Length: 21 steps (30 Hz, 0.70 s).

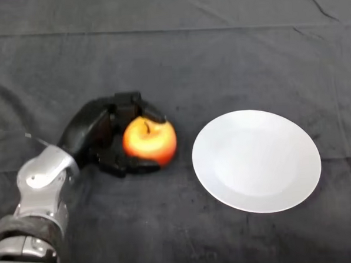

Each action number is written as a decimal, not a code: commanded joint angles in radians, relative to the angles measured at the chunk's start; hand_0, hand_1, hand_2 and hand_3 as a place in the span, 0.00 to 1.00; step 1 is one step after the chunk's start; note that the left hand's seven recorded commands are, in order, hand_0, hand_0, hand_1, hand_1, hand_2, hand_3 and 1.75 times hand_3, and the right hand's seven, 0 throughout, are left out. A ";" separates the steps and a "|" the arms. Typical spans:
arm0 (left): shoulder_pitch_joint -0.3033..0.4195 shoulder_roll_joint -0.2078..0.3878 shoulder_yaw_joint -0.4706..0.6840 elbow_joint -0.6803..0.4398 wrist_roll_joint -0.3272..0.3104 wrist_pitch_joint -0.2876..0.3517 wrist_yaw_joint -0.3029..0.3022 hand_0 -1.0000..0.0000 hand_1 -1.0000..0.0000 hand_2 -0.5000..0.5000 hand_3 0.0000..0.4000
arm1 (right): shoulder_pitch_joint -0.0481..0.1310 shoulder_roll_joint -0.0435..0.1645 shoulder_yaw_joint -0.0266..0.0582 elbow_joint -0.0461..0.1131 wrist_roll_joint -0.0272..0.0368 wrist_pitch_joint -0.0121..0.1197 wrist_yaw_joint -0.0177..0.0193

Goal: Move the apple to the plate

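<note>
- Grasp step is what you are in: your left hand (99, 135) is curled round the apple (150, 141), fingers over its far side and thumb under its near side, so it reads as clamped on the fruit.
- Apple sits on the dark cloth of the counter (172, 61), just left of the plate (256, 160) — near it but not touching, and I cannot tell whether it has left the cloth.
- Next move, as I judge it: lift clear, carry to your right over the rim, and set down near the plate's middle — low enough that the fruit does not roll.
- Apple is round, smooth and glossy, red shading to yellow-orange, stem dimple facing up; expect it to slip if the hold is loose.
- Plate is white, round, shallow and smooth, empty.
- Cloth is soft, matte and creased.
</note>
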 commanded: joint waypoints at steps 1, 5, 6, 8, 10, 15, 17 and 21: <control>-0.053 -0.026 -0.042 -0.036 0.031 -0.032 0.010 0.00 0.00 0.50 1.00 | -0.014 -0.024 0.0002 -0.002 0.0064 -0.007 0.0018; -0.063 -0.060 -0.098 -0.028 0.035 -0.074 0.030 0.00 0.00 0.50 1.00 | -0.014 -0.025 0.0001 -0.001 0.0064 -0.007 0.0019; -0.065 -0.067 -0.115 -0.024 0.034 -0.082 0.034 0.00 0.00 0.50 1.00 | -0.014 -0.025 0.0001 -0.001 0.0064 -0.007 0.0020; -0.070 -0.077 -0.149 -0.018 0.031 -0.095 0.041 0.00 0.00 0.50 1.00 | -0.014 -0.025 0.0001 -0.001 0.0064 -0.007 0.0021; -0.074 -0.085 -0.186 -0.013 0.025 -0.104 0.048 0.00 0.00 0.50 1.00 | -0.014 -0.025 0.0000 -0.001 0.0064 -0.007 0.0022; -0.077 -0.095 -0.287 -0.005 0.002 -0.111 0.060 0.00 0.00 0.50 1.00 | -0.014 -0.025 -0.0002 0.000 0.0065 -0.008 0.0025; -0.074 -0.095 -0.326 -0.006 -0.008 -0.109 0.064 0.00 0.00 0.50 1.00 | -0.014 -0.025 -0.0002 0.000 0.0065 -0.008 0.0026; -0.063 -0.088 -0.404 -0.013 -0.022 -0.097 0.077 0.00 0.00 0.50 1.00 | -0.015 -0.025 -0.0004 0.001 0.0066 -0.008 0.0028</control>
